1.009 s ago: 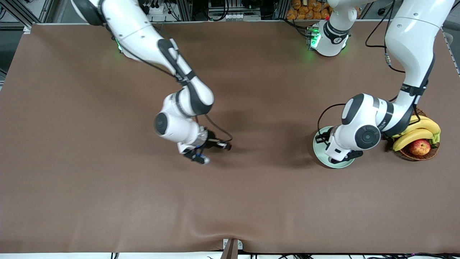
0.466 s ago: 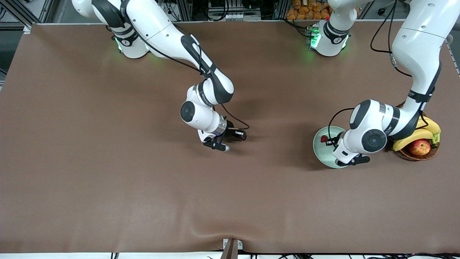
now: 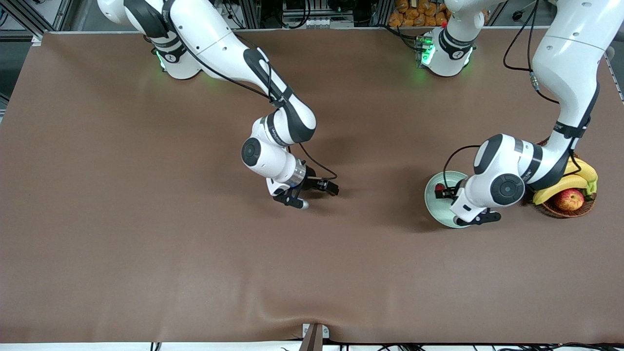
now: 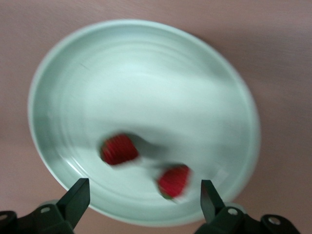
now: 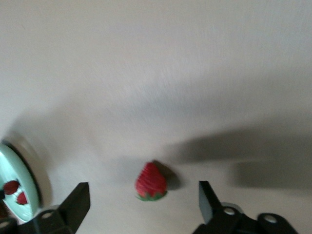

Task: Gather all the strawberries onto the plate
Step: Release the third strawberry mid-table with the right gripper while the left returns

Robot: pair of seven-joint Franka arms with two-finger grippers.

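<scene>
The pale mint-green plate (image 3: 435, 207) lies toward the left arm's end of the table, beside the basket. My left gripper (image 3: 442, 193) hovers over it, open and empty (image 4: 144, 200). Two strawberries (image 4: 118, 148) (image 4: 174, 180) lie in the plate (image 4: 146, 73); one shows in the front view (image 3: 439, 186). My right gripper (image 3: 325, 186) is low over the middle of the table, open (image 5: 144, 202). The third strawberry (image 5: 151, 182) lies on the cloth just ahead of its fingertips, untouched; the front view does not show it. The plate's edge (image 5: 7, 161) shows farther off.
A brown wicker basket (image 3: 568, 208) with bananas (image 3: 565, 183) and a red-yellow apple (image 3: 569, 199) stands beside the plate, under the left arm's elbow. Brown cloth covers the whole table.
My right arm has swung from nearer the right arm's end toward the table's middle. My left arm has shifted a little toward the basket, uncovering a strawberry in the plate.
</scene>
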